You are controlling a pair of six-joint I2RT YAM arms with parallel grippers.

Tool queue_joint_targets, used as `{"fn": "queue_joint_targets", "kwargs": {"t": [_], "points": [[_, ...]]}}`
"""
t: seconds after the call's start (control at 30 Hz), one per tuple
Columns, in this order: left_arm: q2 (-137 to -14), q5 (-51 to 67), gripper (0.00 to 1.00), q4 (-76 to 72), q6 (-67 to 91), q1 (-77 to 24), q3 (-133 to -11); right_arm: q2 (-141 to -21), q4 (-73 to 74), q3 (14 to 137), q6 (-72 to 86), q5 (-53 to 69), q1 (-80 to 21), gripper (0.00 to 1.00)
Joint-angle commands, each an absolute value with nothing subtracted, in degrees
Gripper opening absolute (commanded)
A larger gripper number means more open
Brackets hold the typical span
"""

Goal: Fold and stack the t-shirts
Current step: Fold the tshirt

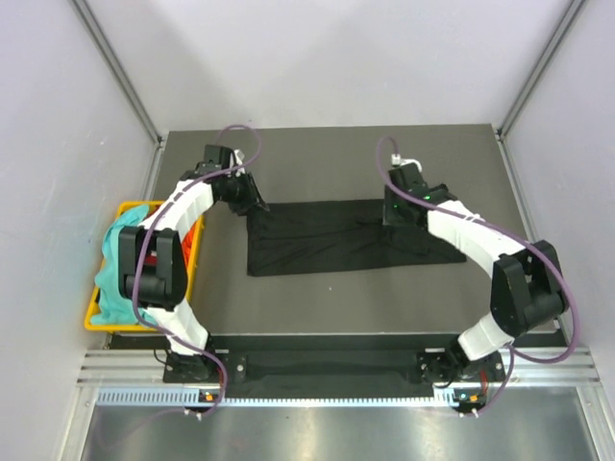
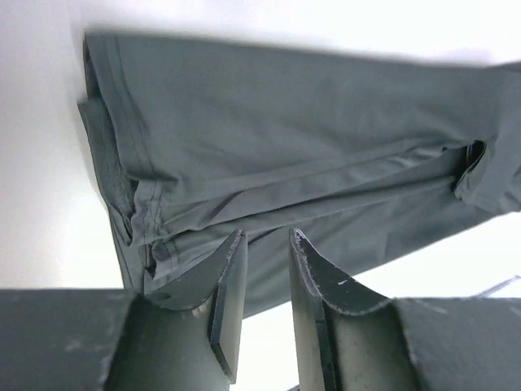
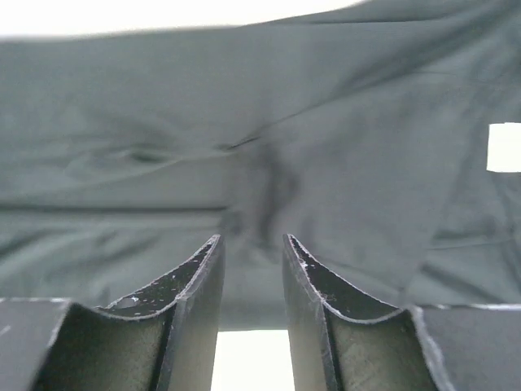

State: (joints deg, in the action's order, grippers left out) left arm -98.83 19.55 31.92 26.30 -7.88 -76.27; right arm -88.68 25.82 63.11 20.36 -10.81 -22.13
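Observation:
A black t-shirt (image 1: pixel 327 240) lies on the table as a long band folded lengthwise. My left gripper (image 1: pixel 258 206) hovers at the band's far left corner. In the left wrist view the gripper (image 2: pixel 267 236) is open, with only the cloth (image 2: pixel 309 122) and pale table showing through the gap. My right gripper (image 1: pixel 394 216) is over the far right part of the shirt. The right wrist view shows that gripper (image 3: pixel 252 240) open and empty just above the wrinkled cloth (image 3: pixel 163 122), with the white neck label (image 3: pixel 503 147) at the right edge. A teal t-shirt (image 1: pixel 120 259) is heaped in the basket.
A yellow plastic basket (image 1: pixel 96 317) sits at the table's left edge, with a strip of red-orange cloth (image 1: pixel 195 237) showing beside the teal heap. Grey walls and metal posts close in the table on three sides.

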Motion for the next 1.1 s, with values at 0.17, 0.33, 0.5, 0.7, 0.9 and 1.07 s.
{"fn": "queue_joint_targets", "kwargs": {"t": [0.17,0.33,0.5,0.7,0.9,1.07], "points": [[-101.4,26.1,0.32,28.9,27.7,-6.4,-74.0,-96.2,25.4,69.0,17.6,-21.4,-32.3,0.35],[-101.4,24.8,0.32,29.3,27.2,-6.0,-73.7,-99.8,25.1,69.9,16.8,-22.6,-34.9,0.31],[-101.4,23.9,0.31,29.4,26.7,-5.7,-73.3,-103.4,25.3,70.3,16.4,-24.3,-35.5,0.28],[-101.7,23.1,0.31,29.4,26.4,-5.6,-73.2,-105.7,26.1,70.3,15.7,-27.2,-35.7,0.29],[-101.3,21.6,0.31,29.8,25.8,-5.6,-73.4,-106.4,25.8,69.4,15.4,-28.7,-35.7,0.30],[-101.6,21.7,0.31,29.8,25.7,-5.6,-73.4,-106.6,25.8,69.5,15.1,-29.1,-35.7,0.29]]}}
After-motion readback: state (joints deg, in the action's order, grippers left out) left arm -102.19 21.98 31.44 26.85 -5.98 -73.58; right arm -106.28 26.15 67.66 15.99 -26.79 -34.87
